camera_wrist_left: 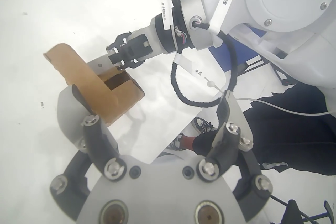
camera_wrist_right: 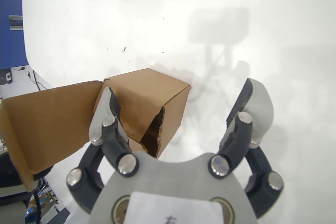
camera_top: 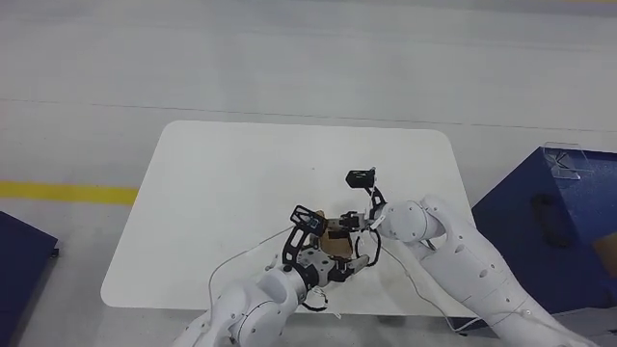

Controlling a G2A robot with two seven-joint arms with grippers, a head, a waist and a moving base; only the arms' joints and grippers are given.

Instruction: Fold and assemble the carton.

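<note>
While the carton is sitting by the near edge of the worktop, the left gripper and right gripper are holding their fingers apart; you should be bracing the body and pressing the open flap along its crease.

brown carton, partly folded, flap open; near table edge

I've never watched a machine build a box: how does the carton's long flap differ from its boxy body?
The long flap stands open and flat; the body is folded into a box shape. The flap ends in a bent lip; the body shows a gaping seam at one corner. Both are brown cardboard, joined along a fold.
</note>
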